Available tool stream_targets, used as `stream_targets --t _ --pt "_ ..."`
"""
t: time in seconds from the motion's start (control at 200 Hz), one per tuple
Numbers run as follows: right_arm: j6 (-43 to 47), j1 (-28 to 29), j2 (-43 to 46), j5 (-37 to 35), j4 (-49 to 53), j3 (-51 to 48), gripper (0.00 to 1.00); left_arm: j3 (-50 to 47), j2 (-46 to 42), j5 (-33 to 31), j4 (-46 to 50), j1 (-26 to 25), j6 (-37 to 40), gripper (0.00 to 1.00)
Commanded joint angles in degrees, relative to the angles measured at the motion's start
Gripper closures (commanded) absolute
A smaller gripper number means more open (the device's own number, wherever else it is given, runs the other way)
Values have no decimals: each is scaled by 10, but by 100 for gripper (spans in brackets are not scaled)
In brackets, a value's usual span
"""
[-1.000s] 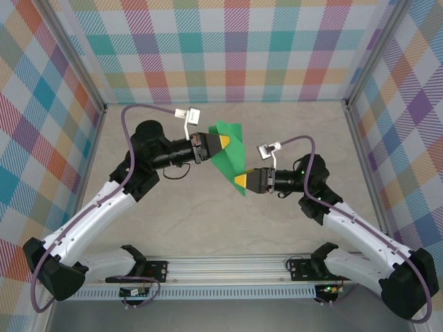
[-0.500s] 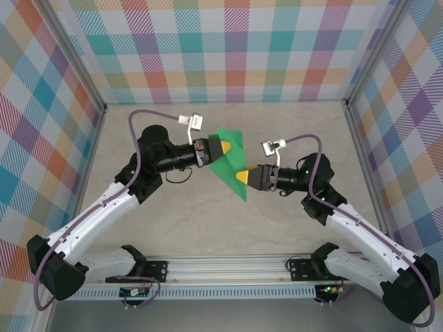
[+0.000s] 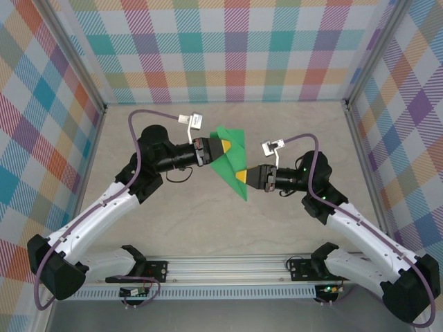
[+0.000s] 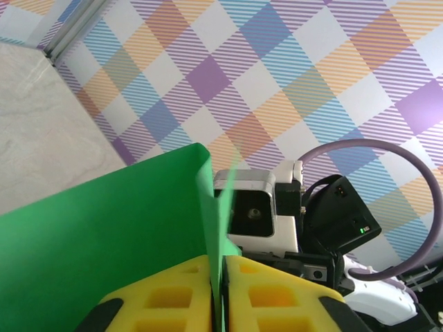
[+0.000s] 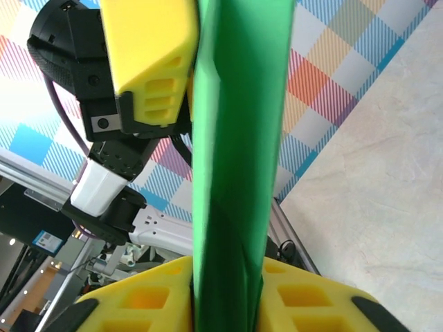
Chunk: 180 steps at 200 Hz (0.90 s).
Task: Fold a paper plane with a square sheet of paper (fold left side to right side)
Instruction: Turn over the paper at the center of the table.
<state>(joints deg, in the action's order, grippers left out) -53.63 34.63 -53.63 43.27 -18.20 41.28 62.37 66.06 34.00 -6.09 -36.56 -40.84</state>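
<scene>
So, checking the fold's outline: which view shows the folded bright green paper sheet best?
Top external: the folded bright green paper sheet shows most of its pointed outline. Left wrist gives one flat face; right wrist, its edge-on strip.

Paper plane (image 3: 229,164): 1 item, plain bright green, folded into a slim pointed wedge of several layers, held in the air, pinched at both ends, tip pointing toward the near side.

No legible txt; blue sticker (image 5: 43,240) maybe printed, too blurry.

Bright, even, diffuse light; faint soft shadows; crisp overhead, slightly soft wrist close-ups.
</scene>
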Motion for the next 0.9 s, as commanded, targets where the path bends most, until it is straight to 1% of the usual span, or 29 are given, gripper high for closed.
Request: stream_targets --t 0.0,0.045,0.14,0.17,0.215,0.24,0.3,0.405,0.46,0.5,0.53,0.605,0.625,0.69,0.75,0.82,0.86,0.87,0.895 --pt "26 3 2 -8 26 23 80 1 -1 -3 18 2 23 78" --pt "36 4 4 -11 43 25 81 7 -7 -15 45 2 40 70" --pt "66 3 13 -25 95 34 82 26 -29 -57 131 3 92 50" --pt "78 3 16 -30 116 38 83 33 -38 -81 166 3 111 44" --pt "106 3 19 -43 163 48 85 47 -52 -120 213 3 139 37" --pt "125 3 20 -52 193 56 86 54 -60 -142 252 3 151 34" --pt "169 4 19 -80 276 78 89 66 -79 -196 308 3 174 28" --pt "251 8 -2 -147 422 126 97 71 -118 -284 366 3 196 23" --pt "285 22 -22 -207 491 155 100 66 -140 -328 381 3 197 21" --pt "309 40 -44 -274 553 182 100 59 -157 -361 387 3 196 20" --pt "326 64 -63 -323 591 203 100 53 -170 -383 391 4 193 19" --pt "343 127 -118 -489 679 262 100 38 -199 -426 393 3 191 18" --pt "347 148 -138 -514 698 278 100 35 -205 -436 394 4 191 18" --pt "342 193 -197 -620 758 328 100 26 -223 -454 396 4 191 17" --pt "331 226 -258 -702 816 378 100 27 -233 -468 405 4 191 16" --pt "313 256 -330 -798 885 435 100 30 -242 -486 418 4 191 16" --pt "298 269 -370 -834 924 462 100 29 -249 -497 422 4 190 16" --pt "295 272 -380 -857 935 470 100 29 -251 -499 422 4 190 16" --pt "286 279 -403 -885 960 486 100 28 -257 -506 423 4 188 16"
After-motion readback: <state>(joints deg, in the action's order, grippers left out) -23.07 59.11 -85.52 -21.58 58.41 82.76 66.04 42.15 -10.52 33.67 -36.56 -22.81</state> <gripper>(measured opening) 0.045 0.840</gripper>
